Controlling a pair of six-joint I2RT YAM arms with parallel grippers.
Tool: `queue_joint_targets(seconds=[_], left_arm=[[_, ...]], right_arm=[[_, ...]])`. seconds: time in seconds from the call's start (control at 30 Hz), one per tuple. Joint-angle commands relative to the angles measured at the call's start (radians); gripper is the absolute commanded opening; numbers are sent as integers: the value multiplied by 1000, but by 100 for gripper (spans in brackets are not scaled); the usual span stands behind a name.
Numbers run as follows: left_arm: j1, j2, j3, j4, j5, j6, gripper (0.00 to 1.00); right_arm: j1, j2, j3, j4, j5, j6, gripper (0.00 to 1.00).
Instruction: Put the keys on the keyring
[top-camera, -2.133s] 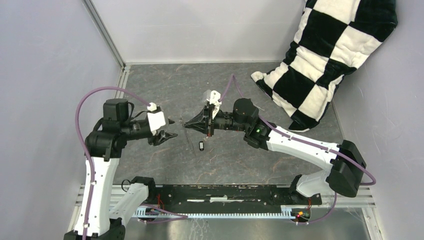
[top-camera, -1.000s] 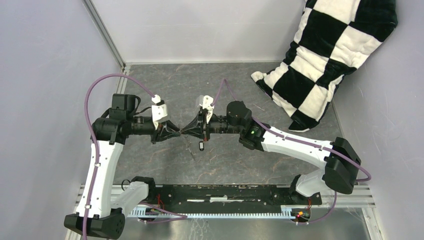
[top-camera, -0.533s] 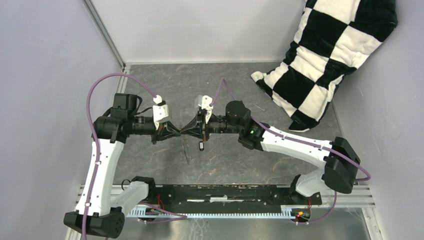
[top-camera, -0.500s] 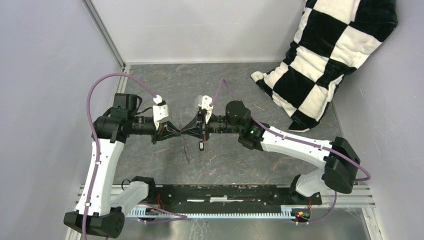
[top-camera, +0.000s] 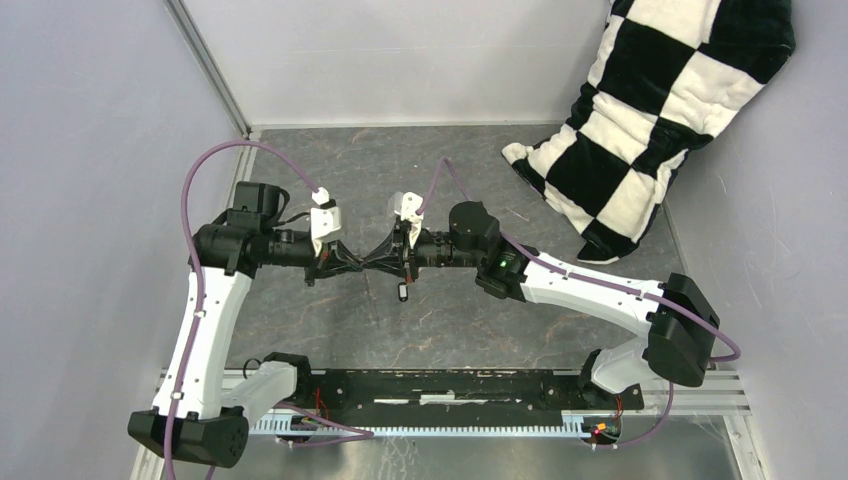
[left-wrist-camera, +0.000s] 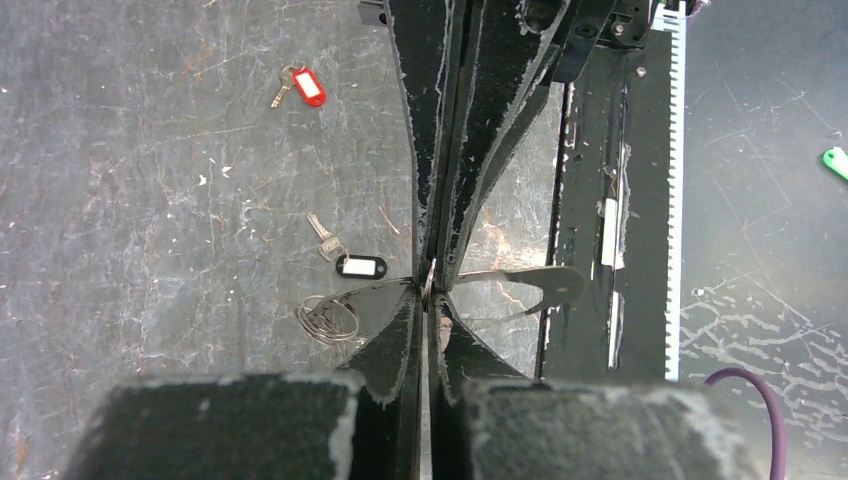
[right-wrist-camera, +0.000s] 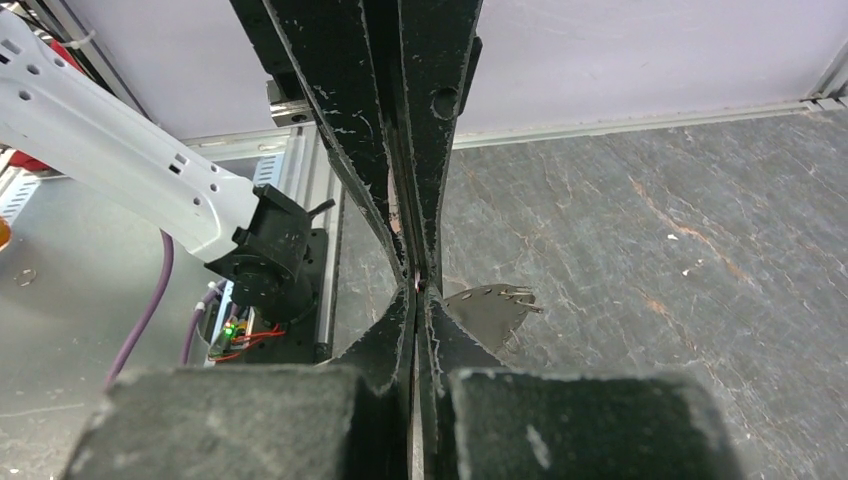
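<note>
Finds the left gripper (top-camera: 364, 263) and the right gripper (top-camera: 383, 261) meeting tip to tip above the middle of the table (top-camera: 470, 330), both arms reaching in level from opposite sides.

Notes the left fingers (left-wrist-camera: 395, 330) pressed flat together, with no gap, and a sliver of bright metal pinched at their very tips. Notes the right fingers (right-wrist-camera: 385, 335) likewise closed tight against each other.

Locates the keyring (right-wrist-camera: 488, 305) at that shared pinch point, clamped by both pairs of tips and held clear of the table: a thin grey piece sticking out sideways, with a jagged fringe along one edge.

Places both keys on the table, off the keyring and well apart from each other. Logs the red key (left-wrist-camera: 307, 86) lying flat, far from the grippers. Logs the black key (left-wrist-camera: 360, 266) lying flat near the point where the tips meet, pale label upward, blade pointing away from the tag.

Records a small coil of wire rings (left-wrist-camera: 325, 320) on the end of the held grey piece, above the table.

Marks a checkered pillow (top-camera: 660, 110) propped in the far right corner.
</note>
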Motion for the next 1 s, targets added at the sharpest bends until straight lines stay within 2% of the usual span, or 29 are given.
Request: queue_joint_targets(seconds=[0.0,0.1,0.2,0.27,0.4,0.6,0.97], left_arm=[[-11,16,36,32,75,-14,2],[-11,-6,7,71,81,-13,2],[-11,-59,-35,56,110,138,2],[-11,-124,-71,77,135,214,2],[-11,-201,-113,171,180,219,2],[-11,-192,-59,172,265,183,2],[-11,-123,69,171,472,44,2]], right_arm=[[19,1,72,30,-19,-16,2],[18,-20,79,1,-33,-48,20],[15,-76,67,-31,-36,-108,35],[15,-125,39,-38,-42,-167,40],[15,-247,-66,-24,-30,-269,48],[14,-392,-200,63,-60,-305,50],[26,-388,-273,295,-71,-147,49]])
